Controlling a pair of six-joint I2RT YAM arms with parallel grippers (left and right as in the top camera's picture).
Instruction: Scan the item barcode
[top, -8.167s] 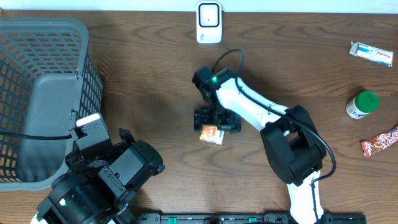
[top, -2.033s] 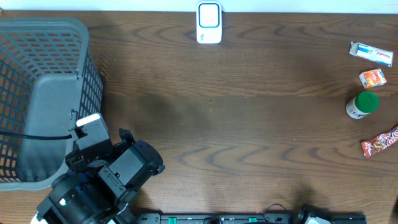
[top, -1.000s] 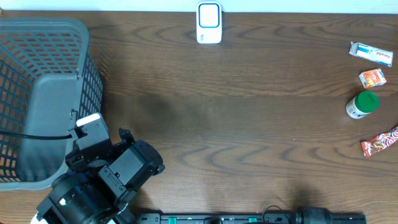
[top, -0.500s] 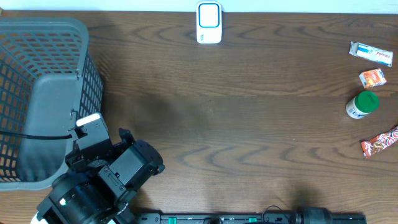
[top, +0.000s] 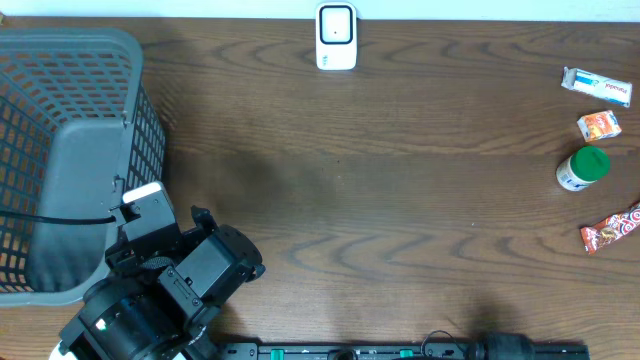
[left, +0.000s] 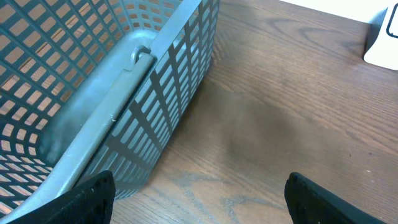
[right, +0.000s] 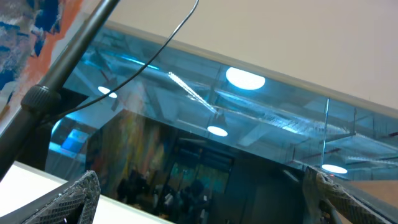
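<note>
The white barcode scanner stands at the table's far edge, and its corner shows in the left wrist view. A small orange box lies at the far right, apart from both arms. My left arm rests at the near left beside the basket. Its gripper is open over bare wood, with nothing between the fingers. Only a dark part of my right arm shows at the near edge. The right gripper is open and empty, pointing up at the room's ceiling lights.
A grey mesh basket fills the left side, its wall close to my left gripper. At the right edge lie a white packet, a green-capped bottle and a red snack wrapper.
Nothing on the table has moved in the last second. Earlier the right gripper was at the orange box in the table's middle; the box now lies at the far right and the arm has pulled back.
</note>
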